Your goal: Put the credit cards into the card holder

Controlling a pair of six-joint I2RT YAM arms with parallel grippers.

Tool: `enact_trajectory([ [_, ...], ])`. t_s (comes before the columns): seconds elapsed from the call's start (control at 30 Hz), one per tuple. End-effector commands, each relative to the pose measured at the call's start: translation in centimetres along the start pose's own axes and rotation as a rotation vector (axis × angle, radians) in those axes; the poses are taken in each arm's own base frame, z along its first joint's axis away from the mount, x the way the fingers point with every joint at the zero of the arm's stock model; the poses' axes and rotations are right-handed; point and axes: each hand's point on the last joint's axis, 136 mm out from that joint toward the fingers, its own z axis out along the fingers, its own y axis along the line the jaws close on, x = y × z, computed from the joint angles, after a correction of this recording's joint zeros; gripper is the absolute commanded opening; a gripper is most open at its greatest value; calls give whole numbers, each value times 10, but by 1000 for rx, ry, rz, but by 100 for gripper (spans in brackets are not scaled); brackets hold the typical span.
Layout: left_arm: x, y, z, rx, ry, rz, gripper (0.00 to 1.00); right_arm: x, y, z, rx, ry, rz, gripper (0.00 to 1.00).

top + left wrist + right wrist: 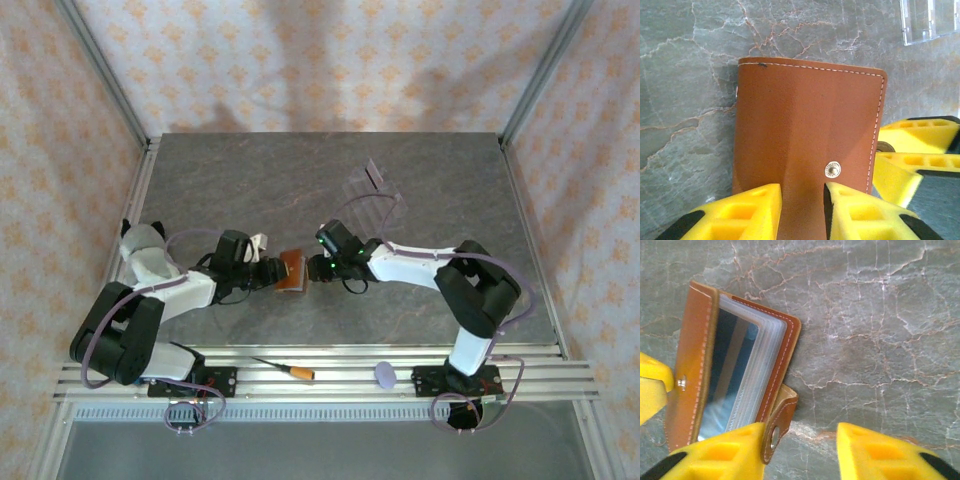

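Found the left pincer (801, 189) low over the stone-patterned table (430, 160), pointing rightward. Saw its yellow fingers (740, 212) set near together, only a narrow gap between them, brown leather showing in that gap. Could not tell a true clamp from a mere laying-on over the cover. Found the card holder (805, 115) straight ahead of that pincer and reaching back between its fingertips, outer face toward the wrist camera, pale snap dot (832, 169) just ahead of one fingertip. Noted an orange-handled screwdriver (290, 369) well behind both pincers, on the rail (540, 372) at the near edge. Found the right pincer (799, 427) facing the left one from the holder's other side, tip close to the leather. Saw its fingers standing well apart, bare table between them, nothing clamped. Saw the holder ahead of that pincer and off to one side, cover standing partway open, clear sleeves (770, 350) fanned inside, closing strap (782, 412) touching the inner side of the nearer fingertip. Made out dark and tan bands behind the top sleeve, too blurred to name. Spotted a clear plastic tray (375, 190) beyond the right pincer, well apart from it, and a small pale disc (385, 374) behind it on the rail.
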Motion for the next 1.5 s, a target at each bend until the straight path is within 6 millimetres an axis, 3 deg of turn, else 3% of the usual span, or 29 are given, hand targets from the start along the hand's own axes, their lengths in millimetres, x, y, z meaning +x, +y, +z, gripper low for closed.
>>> enact_trajectory([
  [0.0, 4, 12, 2, -85, 23, 22, 31, -7, -4, -8, 28, -30, 5, 31],
  [0.23, 11, 27, 6, -146, 55, -1, 30, -11, -7, -6, 48, -45, 29, 4],
  [0.3, 12, 29, 8, -152, 64, -11, 30, -10, -5, -6, 37, -41, 28, 5],
  [0.37, 14, 31, 10, -157, 73, -19, 30, -10, -2, -7, 22, -37, 24, 18],
  [0.47, 15, 33, 12, -164, 80, -29, 29, -12, -1, -10, 18, -44, 20, 28],
  [0.77, 16, 35, 14, -177, 86, -35, 29, -16, 2, -18, 12, -58, 9, 27],
  [0.9, 18, 36, 15, -185, 90, -36, 29, -17, 3, -21, 12, -62, -3, 32],
  [1.2, 17, 37, 17, -185, 92, -49, 30, -14, 3, -18, 9, -45, -9, 0],
  [1.37, 19, 38, 18, -187, 90, -70, 29, -11, 9, -16, -32, -34, 22, 0],
  [1.47, 22, 28, 21, -151, 90, -83, 29, -12, 15, -14, -66, -31, 70, 0],
])
